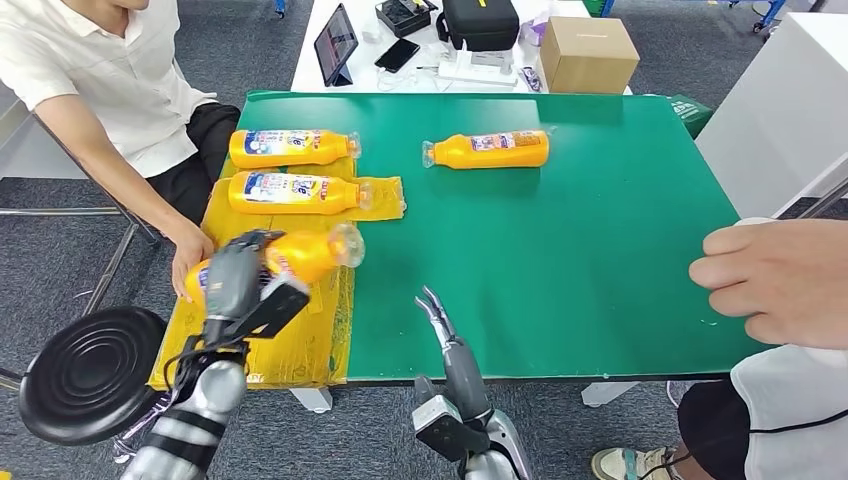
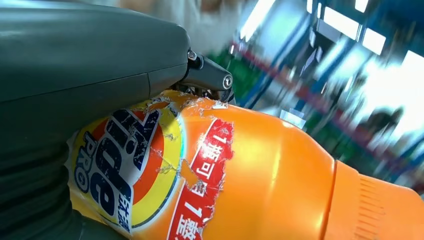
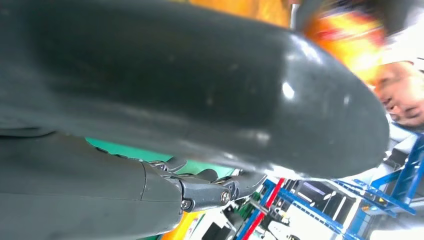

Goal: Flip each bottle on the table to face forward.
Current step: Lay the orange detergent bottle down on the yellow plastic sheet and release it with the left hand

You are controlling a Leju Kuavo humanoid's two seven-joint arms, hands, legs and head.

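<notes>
Gripped around its middle by the left hand [image 1: 238,280] and lifted well above the yellow sheet [image 1: 290,345], at about 8 o'clock on the green table [image 1: 560,250]: the nearest orange bottle [image 1: 305,255], cap toward 3 o'clock, blurred in the head view, probably mid-roll so that its label comes round to face forward. Seen close in the left wrist view, that same bottle with its torn blue-and-red label [image 2: 125,170] turned toward the camera, thumb cover clamped across the top. Lying further up the sheet, toward 10 o'clock, two more bottles [image 1: 295,190] [image 1: 290,147] on their sides with blue-and-white labels up, likely sorted already. Alone at 12 o'clock on the bare green, a fourth bottle [image 1: 488,150] with cap toward 9 o'clock. Raised at 6 o'clock over the near edge, the right hand [image 1: 440,320], empty, fingers straight and loosely parted, apparently waiting. Resting at the left table edge, a seated person's hand [image 1: 185,255]; at 3 o'clock, another person's hand [image 1: 780,280].
</notes>
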